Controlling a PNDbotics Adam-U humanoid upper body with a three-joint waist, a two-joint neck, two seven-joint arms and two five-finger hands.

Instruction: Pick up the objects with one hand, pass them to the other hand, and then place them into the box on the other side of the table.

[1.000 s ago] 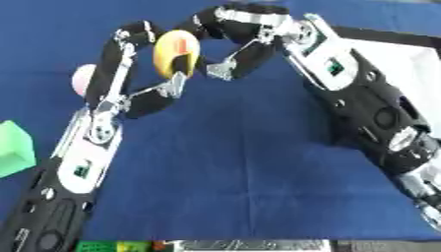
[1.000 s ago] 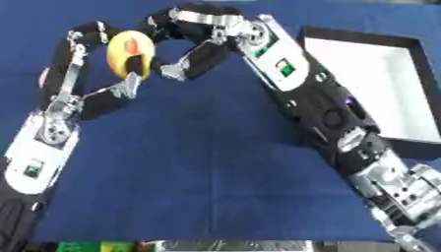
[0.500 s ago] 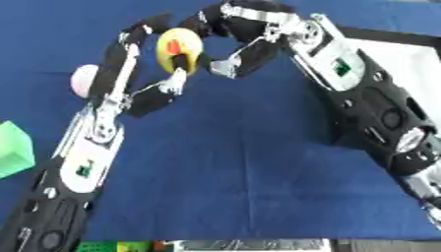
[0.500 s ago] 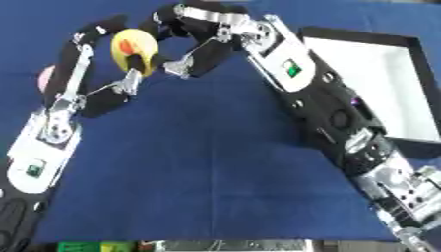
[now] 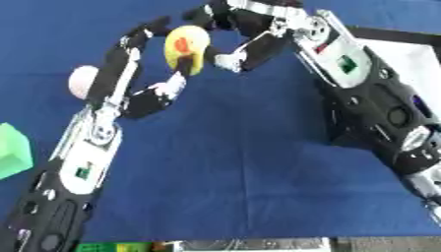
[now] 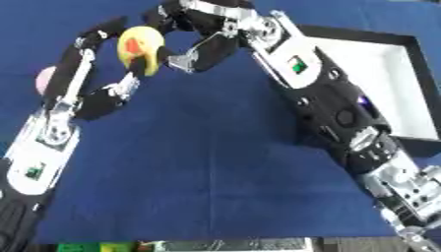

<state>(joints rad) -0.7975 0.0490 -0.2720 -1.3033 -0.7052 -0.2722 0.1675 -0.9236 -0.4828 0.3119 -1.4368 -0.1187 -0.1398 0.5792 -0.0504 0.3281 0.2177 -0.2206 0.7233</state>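
Yellow with a red patch, the ball (image 5: 187,47) sits in the left eye view a little right of where it sat a second ago, just left of the white box (image 5: 412,74), the left hand (image 5: 159,64) now opening from it. In the right eye view the right hand (image 6: 200,34) has closed in from the box's side, fingers bent against the ball, so the handover looks underway, with the release now beginning.

No readable txt, nos. or brand marks anywhere. Small green squares on right forearm (image 6: 297,64) & left forearm (image 5: 82,172) carry nothing legible.
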